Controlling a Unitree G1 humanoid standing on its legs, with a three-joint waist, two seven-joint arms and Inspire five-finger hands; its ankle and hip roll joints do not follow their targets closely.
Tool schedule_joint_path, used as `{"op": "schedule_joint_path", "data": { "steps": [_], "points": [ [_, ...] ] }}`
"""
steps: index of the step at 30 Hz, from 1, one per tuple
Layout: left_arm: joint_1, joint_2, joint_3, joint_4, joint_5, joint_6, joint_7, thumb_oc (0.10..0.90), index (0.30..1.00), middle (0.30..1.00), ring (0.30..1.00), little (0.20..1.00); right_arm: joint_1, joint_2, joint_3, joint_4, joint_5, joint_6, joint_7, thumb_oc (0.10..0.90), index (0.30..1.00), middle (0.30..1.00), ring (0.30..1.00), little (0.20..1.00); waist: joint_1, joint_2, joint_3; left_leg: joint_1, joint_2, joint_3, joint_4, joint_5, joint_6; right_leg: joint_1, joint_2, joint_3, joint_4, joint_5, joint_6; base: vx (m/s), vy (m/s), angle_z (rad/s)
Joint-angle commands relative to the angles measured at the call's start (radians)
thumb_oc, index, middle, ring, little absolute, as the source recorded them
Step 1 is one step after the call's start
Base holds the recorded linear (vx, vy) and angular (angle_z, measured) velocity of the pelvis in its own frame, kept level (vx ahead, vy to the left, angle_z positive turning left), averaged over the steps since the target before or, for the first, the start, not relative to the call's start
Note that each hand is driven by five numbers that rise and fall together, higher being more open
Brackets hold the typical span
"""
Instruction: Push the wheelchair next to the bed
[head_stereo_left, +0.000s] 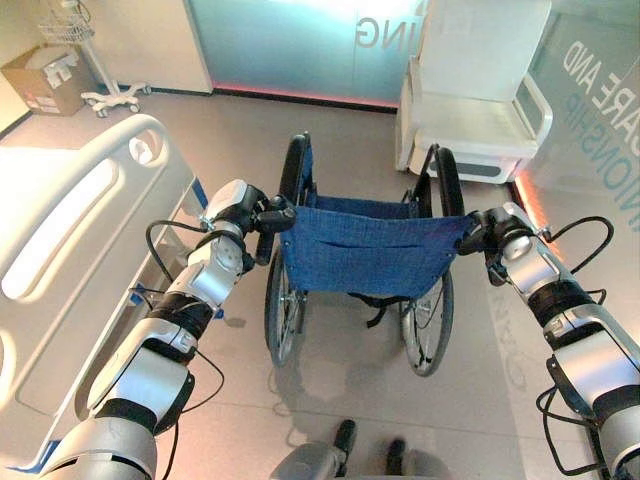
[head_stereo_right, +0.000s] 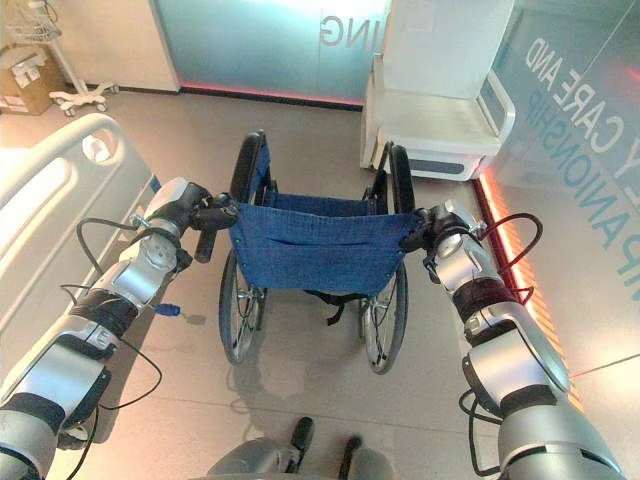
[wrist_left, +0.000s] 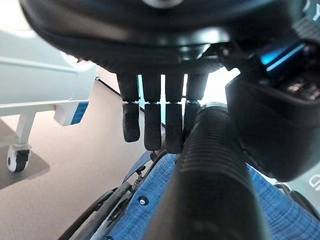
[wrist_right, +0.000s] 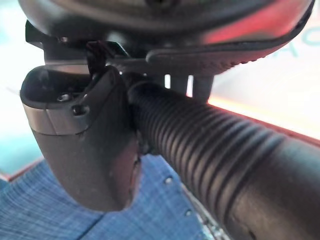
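- I am seeing the wheelchair standing on the floor straight ahead of me, its blue fabric backrest facing me and its two big wheels on the ground.
- The bed is lying to the left of the wheelchair, near it but with a strip of floor between; its white side rail is running alongside the wheelchair's left wheel.
- My left hand is sitting at the wheelchair's left push handle; in the left wrist view the ribbed black grip is running under the palm, with the fingers hanging down on one side and the thumb's bulk on the other, so it is clasping the handle, though I cannot tell how tightly.
- My right hand is sitting at the wheelchair's right push handle; in the right wrist view the thumb is wrapping one side of the ribbed grip and the palm is lying over it, clamping the handle.
- A white armchair is standing beyond the wheelchair, off its right front, against a glass wall.
- A cardboard box and a wheeled stand are sitting far off to the left beyond the wheelchair, past the head of the bed.
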Motion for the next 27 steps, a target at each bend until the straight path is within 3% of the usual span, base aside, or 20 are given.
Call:
{"op": "schedule_joint_path", "data": {
  "steps": [1, 4, 6, 8, 9, 11, 12, 18, 20, 22, 24, 27],
  "points": [
    [0.194, 0.023, -0.055, 0.079, 0.105, 0.014, -0.086, 0.400, 0.300, 0.300, 0.300, 0.300, -0.046, -0.069, 0.149, -0.144, -0.061, -0.091, 0.146, 0.400, 0.300, 0.300, 0.300, 0.300, 0.041, 0.022, 0.078, 0.196, 0.123, -0.083, -0.106, -0.230, -0.103, -0.048, 0.004, 0.036, -0.086, 0.323, -0.019, 0.79, -0.408, 1.19],
    [0.183, 0.005, -0.064, 0.095, 0.126, 0.007, -0.106, 0.400, 0.300, 0.300, 0.300, 0.300, -0.083, -0.083, 0.156, -0.129, -0.046, -0.072, 0.169, 0.400, 0.300, 0.300, 0.300, 0.300, 0.022, 0.016, 0.051, 0.242, 0.160, -0.133, -0.124, -0.267, -0.128, -0.057, 0.026, 0.098, -0.042, 0.316, -0.018, 0.46, -0.358, 0.38],
    [0.180, -0.004, -0.067, 0.107, 0.119, 0.014, -0.099, 0.400, 0.300, 0.300, 0.300, 0.300, -0.098, -0.080, 0.157, -0.114, -0.035, -0.089, 0.176, 0.400, 0.300, 0.300, 0.300, 0.300, 0.022, 0.017, 0.044, 0.236, 0.185, -0.129, -0.121, -0.263, -0.146, -0.054, 0.028, 0.089, 0.001, 0.289, -0.019, 0.42, -0.395, 0.54],
    [0.170, -0.007, -0.082, 0.116, 0.092, 0.030, -0.082, 0.400, 0.300, 0.300, 0.300, 0.300, -0.118, -0.074, 0.167, -0.124, -0.028, -0.093, 0.176, 0.400, 0.300, 0.300, 0.300, 0.300, 0.012, 0.028, 0.046, 0.259, 0.250, -0.080, -0.125, -0.242, -0.183, -0.076, 0.026, 0.039, 0.086, 0.250, -0.028, 0.38, -0.300, 0.42],
    [0.159, -0.009, -0.084, 0.124, 0.083, 0.038, -0.081, 0.400, 0.300, 0.300, 0.300, 0.300, -0.119, -0.078, 0.163, -0.131, -0.028, -0.095, 0.186, 0.400, 0.300, 0.300, 0.300, 0.300, -0.005, 0.037, 0.044, 0.286, 0.315, -0.018, -0.152, -0.195, -0.207, -0.079, 0.022, -0.014, 0.110, 0.229, -0.040, 0.37, -0.293, 0.38],
    [0.152, -0.015, -0.089, 0.124, 0.079, 0.040, -0.074, 0.400, 0.300, 0.300, 0.300, 0.300, -0.116, -0.081, 0.162, -0.134, -0.026, -0.092, 0.186, 0.400, 0.300, 0.300, 0.300, 0.300, -0.017, 0.047, 0.040, 0.296, 0.355, 0.012, -0.168, -0.143, -0.224, -0.075, 0.032, -0.042, 0.127, 0.208, -0.053, 0.33, -0.263, 0.61],
    [0.145, -0.019, -0.095, 0.130, 0.077, 0.034, -0.062, 0.400, 0.300, 0.300, 0.300, 0.300, -0.103, -0.080, 0.161, -0.137, -0.018, -0.084, 0.176, 0.400, 0.300, 0.300, 0.300, 0.300, -0.024, 0.051, 0.037, 0.282, 0.385, 0.036, -0.162, -0.070, -0.239, -0.058, 0.041, -0.072, 0.131, 0.184, -0.068, 0.25, -0.206, 0.70],
    [0.158, -0.036, -0.093, 0.115, 0.067, 0.024, -0.037, 0.400, 0.300, 0.300, 0.300, 0.300, -0.065, -0.077, 0.154, -0.146, -0.038, -0.063, 0.177, 0.400, 0.300, 0.300, 0.300, 0.300, -0.043, 0.055, 0.017, 0.280, 0.419, 0.042, -0.090, 0.069, -0.254, 0.001, 0.088, -0.102, 0.126, 0.120, -0.128, 0.30, -0.185, 0.34],
    [0.179, -0.050, -0.086, 0.114, 0.070, 0.008, -0.028, 0.400, 0.300, 0.300, 0.300, 0.300, -0.046, -0.075, 0.153, -0.142, -0.054, -0.068, 0.176, 0.400, 0.300, 0.300, 0.300, 0.300, -0.044, 0.053, 0.004, 0.275, 0.421, 0.050, -0.035, 0.124, -0.258, 0.033, 0.101, -0.115, 0.121, 0.103, -0.148, 0.34, -0.135, 0.16],
    [0.190, -0.058, -0.081, 0.105, 0.083, 0.000, -0.030, 0.400, 0.300, 0.300, 0.300, 0.300, -0.029, -0.074, 0.150, -0.145, -0.061, -0.064, 0.160, 0.400, 0.300, 0.300, 0.300, 0.300, -0.031, 0.048, 0.010, 0.241, 0.407, 0.052, 0.012, 0.123, -0.248, 0.080, 0.115, -0.111, 0.109, 0.088, -0.160, 0.34, -0.138, 0.02],
    [0.202, -0.071, -0.076, 0.092, 0.097, 0.000, -0.030, 0.400, 0.300, 0.300, 0.300, 0.300, -0.014, -0.062, 0.144, -0.143, -0.081, -0.076, 0.144, 0.400, 0.300, 0.300, 0.300, 0.300, -0.005, 0.039, 0.022, 0.161, 0.333, 0.037, 0.021, 0.091, -0.223, 0.148, 0.136, -0.083, 0.081, 0.080, -0.163, 0.41, -0.092, -0.11],
    [0.205, -0.079, -0.069, 0.070, 0.092, 0.004, -0.028, 0.400, 0.300, 0.300, 0.300, 0.300, -0.006, -0.053, 0.142, -0.131, -0.091, -0.084, 0.122, 0.400, 0.300, 0.300, 0.300, 0.300, 0.028, 0.040, 0.056, 0.045, 0.250, 0.084, -0.015, 0.041, -0.201, 0.227, 0.167, -0.060, 0.052, 0.063, -0.163, 0.44, -0.009, -0.02]
  ]
}}
